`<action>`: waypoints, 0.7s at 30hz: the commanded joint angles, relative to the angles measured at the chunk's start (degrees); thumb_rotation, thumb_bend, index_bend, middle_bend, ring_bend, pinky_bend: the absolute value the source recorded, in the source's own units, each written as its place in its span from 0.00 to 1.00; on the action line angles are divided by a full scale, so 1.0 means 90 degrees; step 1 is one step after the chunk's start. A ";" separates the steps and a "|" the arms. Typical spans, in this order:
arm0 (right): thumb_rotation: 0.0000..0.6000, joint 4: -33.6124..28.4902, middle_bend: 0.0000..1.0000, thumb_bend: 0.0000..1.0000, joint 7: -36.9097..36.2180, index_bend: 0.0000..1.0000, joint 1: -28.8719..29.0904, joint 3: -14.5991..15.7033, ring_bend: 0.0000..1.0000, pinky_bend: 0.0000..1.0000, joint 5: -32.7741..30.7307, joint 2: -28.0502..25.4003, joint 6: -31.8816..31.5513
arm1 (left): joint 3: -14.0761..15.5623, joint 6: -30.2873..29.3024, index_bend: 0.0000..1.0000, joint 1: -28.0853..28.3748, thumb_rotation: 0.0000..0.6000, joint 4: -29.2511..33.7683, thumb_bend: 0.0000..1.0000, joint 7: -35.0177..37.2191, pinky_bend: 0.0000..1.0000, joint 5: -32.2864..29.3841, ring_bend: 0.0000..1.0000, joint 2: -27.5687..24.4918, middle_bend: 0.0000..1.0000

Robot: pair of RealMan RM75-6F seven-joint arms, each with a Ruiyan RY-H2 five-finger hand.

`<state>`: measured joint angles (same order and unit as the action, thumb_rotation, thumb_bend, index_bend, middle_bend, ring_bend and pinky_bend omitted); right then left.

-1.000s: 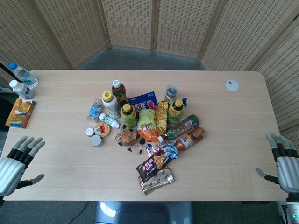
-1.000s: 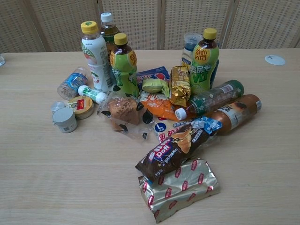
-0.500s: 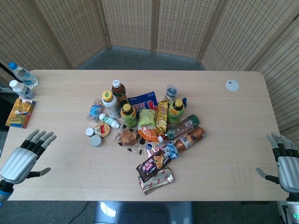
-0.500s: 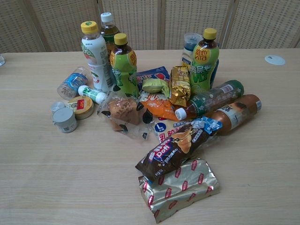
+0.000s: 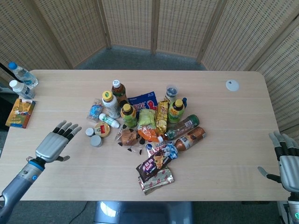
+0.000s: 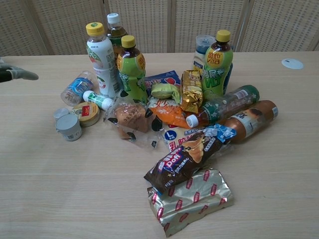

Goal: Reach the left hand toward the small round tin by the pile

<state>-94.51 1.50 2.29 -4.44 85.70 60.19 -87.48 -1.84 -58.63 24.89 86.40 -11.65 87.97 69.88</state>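
Note:
The small round tin, gold with a red label, lies at the left edge of the pile; in the chest view the tin sits beside a grey cup. My left hand hovers over the table left of the tin, fingers spread and empty, a short gap away. Only a fingertip of the left hand shows at the chest view's left edge. My right hand is open at the table's right front corner, far from the pile.
Two small grey cups stand between my left hand and the tin. The pile holds several bottles and snack packs. Two water bottles and a booklet lie far left; a white lid lies far right.
My left hand has moved right and forward over the table toward the tin, and its fingertip now shows in the chest view. The right hand has barely moved.

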 commanded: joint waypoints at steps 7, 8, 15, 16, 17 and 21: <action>0.97 -0.0018 0.00 0.00 -0.0203 0.00 -0.0015 -0.0036 0.00 0.00 -0.0038 -0.0082 -0.0010 | -0.0144 0.0610 0.00 0.0431 1.00 -0.0400 0.00 -0.1396 0.00 -0.0933 0.00 0.1089 0.00; 0.97 -0.0016 0.00 0.00 -0.0223 0.00 -0.0014 -0.0037 0.00 0.00 -0.0045 -0.0088 -0.0002 | -0.0141 0.0627 0.00 0.0454 1.00 -0.0422 0.00 -0.1495 0.00 -0.0983 0.00 0.1164 0.00; 0.97 -0.0011 0.00 0.00 -0.0323 0.00 -0.0018 -0.0052 0.00 0.00 -0.0058 -0.0122 -0.0004 | -0.0178 0.0641 0.00 0.0618 1.00 -0.0490 0.00 -0.1981 0.00 -0.1287 0.00 0.1615 0.00; 0.97 -0.0008 0.00 0.00 -0.0332 0.00 -0.0018 -0.0053 0.00 0.00 -0.0065 -0.0125 0.0001 | -0.0181 0.0620 0.01 0.0638 1.00 -0.0519 0.00 -0.2055 0.00 -0.1319 0.00 0.1667 0.00; 0.98 -0.0005 0.00 0.00 -0.0342 0.00 -0.0016 -0.0053 0.00 0.00 -0.0070 -0.0126 0.0010 | -0.0183 0.0616 0.01 0.0653 1.00 -0.0542 0.00 -0.2103 0.00 -0.1354 0.00 0.1702 0.00; 0.97 0.0015 0.00 0.00 -0.0355 0.00 -0.0008 -0.0045 0.00 0.00 -0.0079 -0.0120 0.0045 | -0.0207 0.0647 0.01 0.0713 1.00 -0.0656 0.00 -0.2223 0.00 -0.1565 0.00 0.1839 0.00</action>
<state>-94.37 -1.69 2.22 -4.84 84.99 59.11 -87.06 -3.60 -52.89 31.08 80.85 -31.35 74.30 86.06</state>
